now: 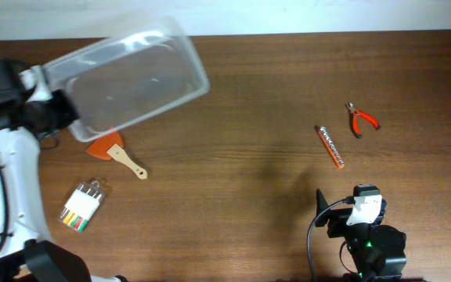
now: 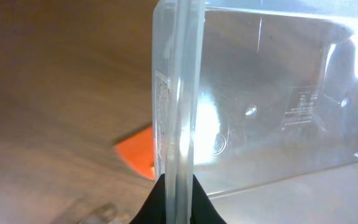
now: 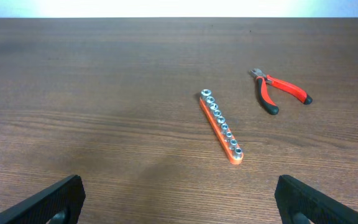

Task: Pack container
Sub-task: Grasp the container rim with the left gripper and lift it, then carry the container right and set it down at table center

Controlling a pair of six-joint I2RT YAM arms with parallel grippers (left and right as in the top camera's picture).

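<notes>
Tool state: left gripper [image 1: 59, 110], at 10 o'clock in the overhead view, clamped tight on the thick rim of the container [image 1: 128, 78] at one short end. In the left wrist view, black fingers [image 2: 154, 208] pinching that rim from both sides, with the rim running up the frame toward 12 o'clock. Second tool: right gripper [image 3: 178, 186], at 5 o'clock in the overhead view, jaws spread wide, only the brown wood-grain table [image 1: 225, 94] showing between them.

Container: clear, colourless rectangular bin with rounded corners and a thick rim, far larger than any tool here. Placed at 10 to 11 o'clock over the table, free end pointing between 2 and 3 o'clock, far corner overlapping the table's far edge in the overhead view. Wood grain visible through floor and walls; moulded mark and bright glare on the floor in the left wrist view. Resting or lifted: lifted.

Scraper [image 1: 104, 147]: orange blade, pale wooden handle, at 9 o'clock on the table. Blade partly covered by the container's near side, handle pointing toward 4 o'clock.

Pack [image 1: 83, 205]: small clear case of coloured sticks, at 8 o'clock, apart from the scraper.

Socket rail [image 3: 221, 127]: orange strip with a row of silver sockets, at 3 o'clock, lying from 11 to 5 o'clock.

Pliers [image 3: 281, 93]: red-handled, near the socket rail at its 1 o'clock, not touching.
</notes>
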